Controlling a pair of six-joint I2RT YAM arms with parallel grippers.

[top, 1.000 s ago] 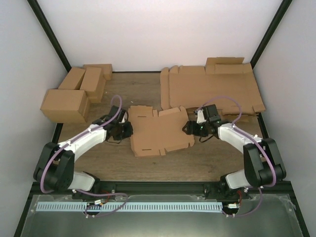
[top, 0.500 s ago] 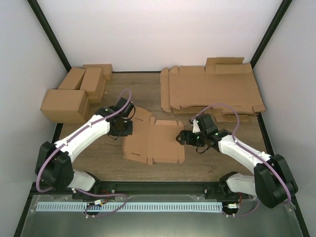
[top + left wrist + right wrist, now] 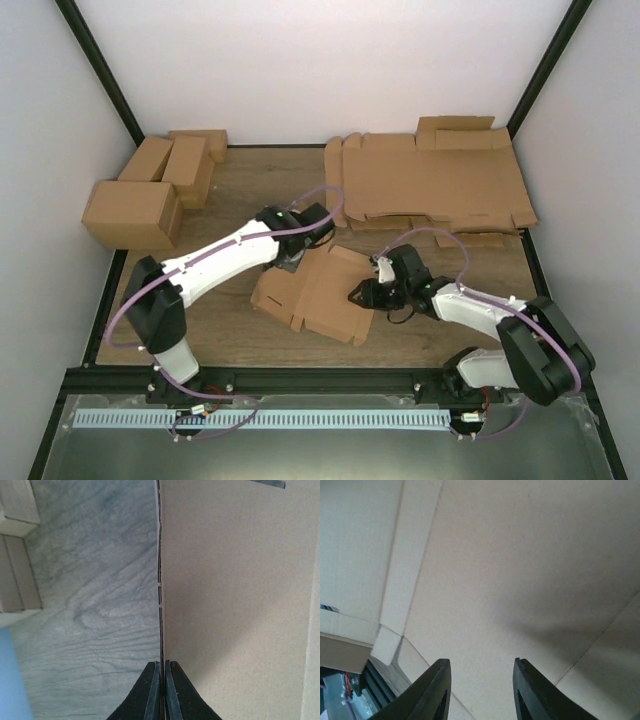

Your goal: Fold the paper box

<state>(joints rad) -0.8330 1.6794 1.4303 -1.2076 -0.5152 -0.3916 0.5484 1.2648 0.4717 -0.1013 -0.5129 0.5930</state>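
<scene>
Paper box (image 3: 318,292) lies as a flat die-cut sheet between the two sets of fingers, and it looks lifted off the tabletop (image 3: 220,320) at the left fingers' end. Left fingers (image 3: 156,690) are pressed together on its thin edge. The sheet runs straight ahead of them edge-on, with wood grain on one side and brown panel on the other. That's a clean pinch, and I read it as the anchor for the fold.

Right fingers (image 3: 436,692) stand apart, close over a broad panel with nothing between them. One crease runs ahead of them to their left, and a scored line crosses just off the right-hand tip. Whether they touch the card, I cannot tell.

To do this step well, I'd want the right fingers to settle on a flap just past a crease, not mid-panel. They should close square on the edge so the card bends along the score instead of buckling. The left pinch should stay firm and avoid twisting.

Far beyond the left fingers sit the finished boxes (image 3: 150,195). Just behind the work is the pile of flat sheets (image 3: 430,185), only a narrow gap away.
</scene>
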